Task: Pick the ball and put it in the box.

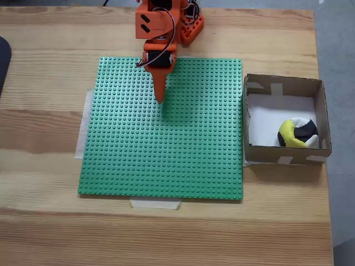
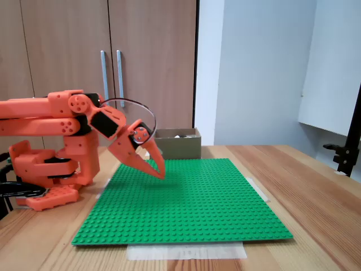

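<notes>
The yellow, black and white ball lies inside the brown cardboard box, near its front right corner on the white bottom. In a fixed view from the side the box stands at the far end of the table. My orange gripper hangs over the upper left part of the green studded baseplate, well left of the box. Seen from the side, the gripper points down at the baseplate, its fingers together and holding nothing.
The baseplate is taped to a wooden table. My arm's orange base stands at the plate's edge. A dark object sits at the left table edge. Wooden cabinet doors stand behind.
</notes>
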